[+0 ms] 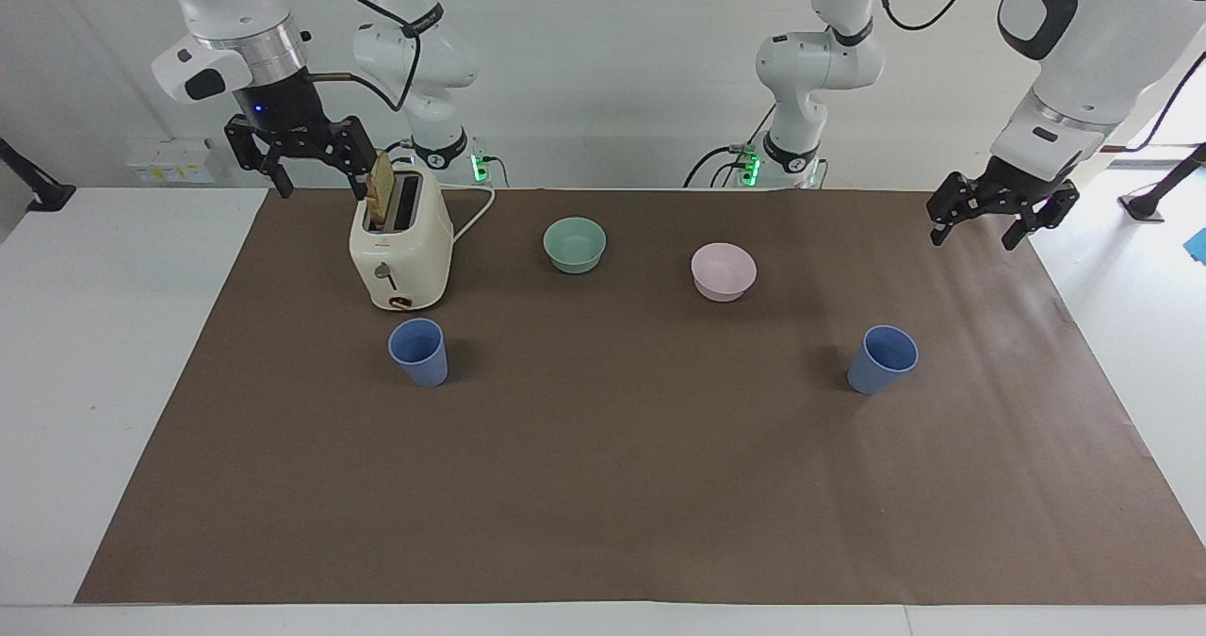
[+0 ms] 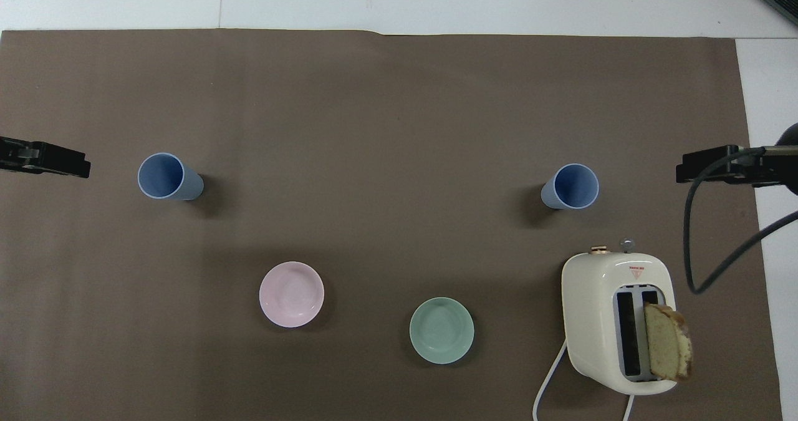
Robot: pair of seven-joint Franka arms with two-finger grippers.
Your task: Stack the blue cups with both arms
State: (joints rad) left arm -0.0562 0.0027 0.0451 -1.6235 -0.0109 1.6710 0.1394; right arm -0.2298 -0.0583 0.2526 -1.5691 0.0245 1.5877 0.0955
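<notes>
Two blue cups (image 1: 418, 351) (image 1: 882, 358) are standing upright and well apart on the brown mat (image 1: 622, 485) (unstacked), while the right gripper (image 1: 316, 184) and left gripper (image 1: 980, 231) are hanging with fingers spread, holding nothing.

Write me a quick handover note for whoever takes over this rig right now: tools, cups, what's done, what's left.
Left tool: open, empty, raised over the mat's edge at the left arm's end.
Right tool: open, empty, raised beside the toaster, which has a bread slice in one slot.
Cups: one blue cup upright toward the left arm's end; the other blue cup upright beside the toaster, farther from the robots than it. They stand far apart.
Done: nothing; neither cup is touched.
Left: pick up the cups and nest one in the other. The green bowl and pink bowl stay out of it.
</notes>
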